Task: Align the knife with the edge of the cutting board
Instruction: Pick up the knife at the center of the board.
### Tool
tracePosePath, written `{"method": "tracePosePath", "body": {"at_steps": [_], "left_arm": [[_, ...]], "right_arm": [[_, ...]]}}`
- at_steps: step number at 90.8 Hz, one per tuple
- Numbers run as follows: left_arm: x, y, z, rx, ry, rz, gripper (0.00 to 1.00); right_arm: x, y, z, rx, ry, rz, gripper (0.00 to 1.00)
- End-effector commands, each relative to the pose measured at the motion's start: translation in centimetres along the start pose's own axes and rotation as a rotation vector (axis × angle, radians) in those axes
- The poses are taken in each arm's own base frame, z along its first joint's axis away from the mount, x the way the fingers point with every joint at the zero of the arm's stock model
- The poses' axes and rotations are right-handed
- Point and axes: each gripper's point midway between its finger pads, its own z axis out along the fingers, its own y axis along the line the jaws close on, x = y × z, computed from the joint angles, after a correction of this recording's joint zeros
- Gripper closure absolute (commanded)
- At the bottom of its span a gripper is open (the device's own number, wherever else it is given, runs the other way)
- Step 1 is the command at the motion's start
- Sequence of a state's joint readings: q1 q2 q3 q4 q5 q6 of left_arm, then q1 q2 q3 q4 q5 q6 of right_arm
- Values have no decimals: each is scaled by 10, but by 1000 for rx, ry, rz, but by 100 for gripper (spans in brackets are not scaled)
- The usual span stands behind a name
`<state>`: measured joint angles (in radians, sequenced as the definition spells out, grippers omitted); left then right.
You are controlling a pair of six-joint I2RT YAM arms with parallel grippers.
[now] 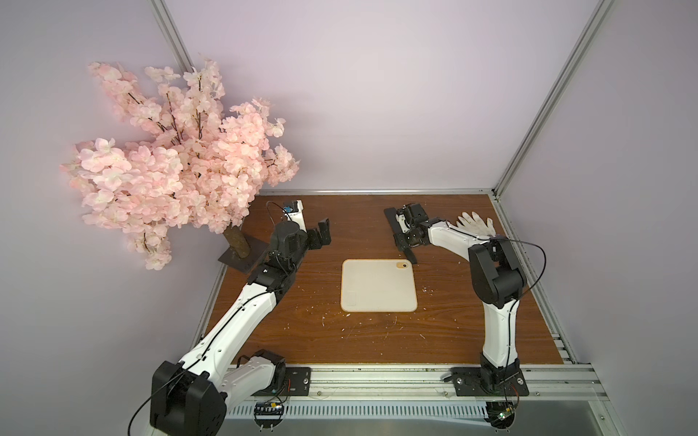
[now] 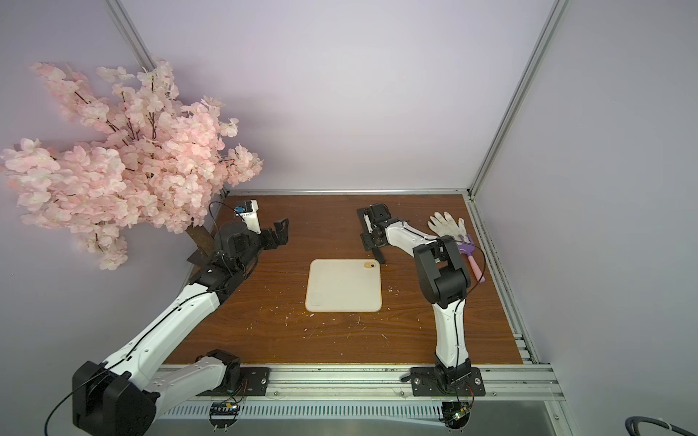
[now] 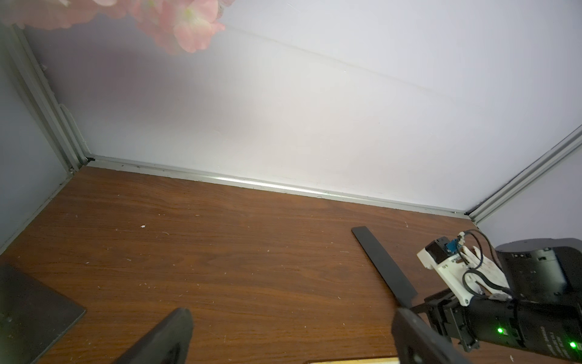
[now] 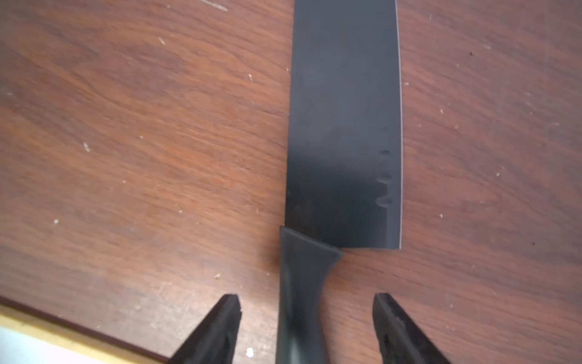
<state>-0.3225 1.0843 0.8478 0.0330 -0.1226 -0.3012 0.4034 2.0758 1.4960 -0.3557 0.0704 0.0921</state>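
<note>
Now, right arm [image 1: 449,236] low and forward, jaws apart, clear astride knife [image 4: 343,126] handle.

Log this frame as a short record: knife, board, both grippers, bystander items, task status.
knife: flat on the table, handle end near the board's holed corner, angled to its edges
cutting board: mid-table, nothing on it
right gripper: open, jaws either side of the knife handle, gaps showing
left gripper: open, holding nothing, away from the knife
other items: white glove, purple fork, far right
status: knife not yet aligned
</note>
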Motion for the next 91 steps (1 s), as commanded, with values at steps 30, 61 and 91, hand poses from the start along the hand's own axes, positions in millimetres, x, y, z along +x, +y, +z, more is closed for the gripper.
{"method": "tracePosePath", "body": {"at_steps": [30, 61, 91], "left_arm": [[4, 1, 3, -13, 10, 21, 0], [7, 0, 4, -12, 19, 22, 0], [9, 1, 6, -18, 28, 22, 0]], "right_arm": [[23, -3, 8, 10, 31, 16, 41], [42, -4, 18, 25, 51, 44, 46], [40, -15, 15, 91, 40, 40, 57]]}}
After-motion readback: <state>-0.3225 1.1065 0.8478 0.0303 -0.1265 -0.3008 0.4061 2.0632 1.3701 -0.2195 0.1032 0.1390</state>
